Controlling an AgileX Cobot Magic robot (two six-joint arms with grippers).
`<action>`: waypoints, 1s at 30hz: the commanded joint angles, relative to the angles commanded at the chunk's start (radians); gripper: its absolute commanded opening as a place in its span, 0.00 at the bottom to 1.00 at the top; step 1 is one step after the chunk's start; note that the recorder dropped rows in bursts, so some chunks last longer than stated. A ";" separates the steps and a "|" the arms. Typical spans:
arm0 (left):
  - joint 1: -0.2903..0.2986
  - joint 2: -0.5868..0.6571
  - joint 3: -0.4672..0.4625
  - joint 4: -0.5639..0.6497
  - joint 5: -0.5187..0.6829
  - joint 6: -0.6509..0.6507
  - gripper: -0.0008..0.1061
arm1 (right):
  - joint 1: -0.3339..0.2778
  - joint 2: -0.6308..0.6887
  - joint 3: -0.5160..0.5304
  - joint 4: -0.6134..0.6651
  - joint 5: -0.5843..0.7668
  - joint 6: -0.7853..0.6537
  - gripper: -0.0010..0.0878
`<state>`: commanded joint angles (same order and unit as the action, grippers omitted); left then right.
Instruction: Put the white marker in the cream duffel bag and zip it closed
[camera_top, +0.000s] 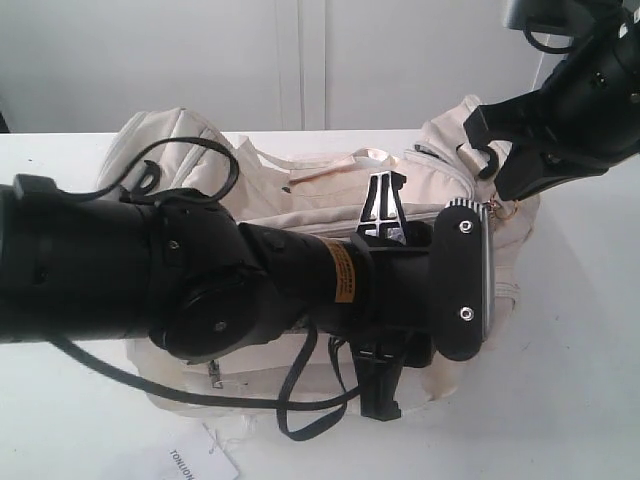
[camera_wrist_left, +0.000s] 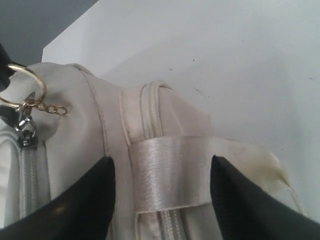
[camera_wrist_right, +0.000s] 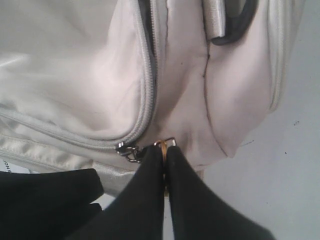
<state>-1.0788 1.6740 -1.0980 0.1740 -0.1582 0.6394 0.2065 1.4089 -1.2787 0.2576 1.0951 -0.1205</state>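
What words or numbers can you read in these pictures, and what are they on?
"TONLION", partly cut off: white paper tag by the cream duffel bag.
Orange label on the left arm: print too small to read.
Tag edge in the right wrist view: letters cut off, only "ION" readable.

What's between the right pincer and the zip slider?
A gold ring: the right pincer is shut on it, and it joins the zip slider of the cream duffel bag. Seen in the right wrist view.
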 joint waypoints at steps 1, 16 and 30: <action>0.000 0.002 -0.003 0.000 0.002 0.011 0.57 | 0.000 0.000 0.000 0.000 0.000 0.000 0.01; 0.070 0.047 -0.002 -0.010 -0.014 0.045 0.54 | 0.000 0.000 0.000 0.008 -0.002 0.000 0.01; 0.070 0.047 -0.002 -0.010 0.024 0.045 0.01 | 0.000 0.000 0.000 0.008 -0.090 0.000 0.01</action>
<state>-1.0084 1.7213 -1.1003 0.1645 -0.1344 0.6842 0.2065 1.4089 -1.2787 0.2657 1.0047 -0.1205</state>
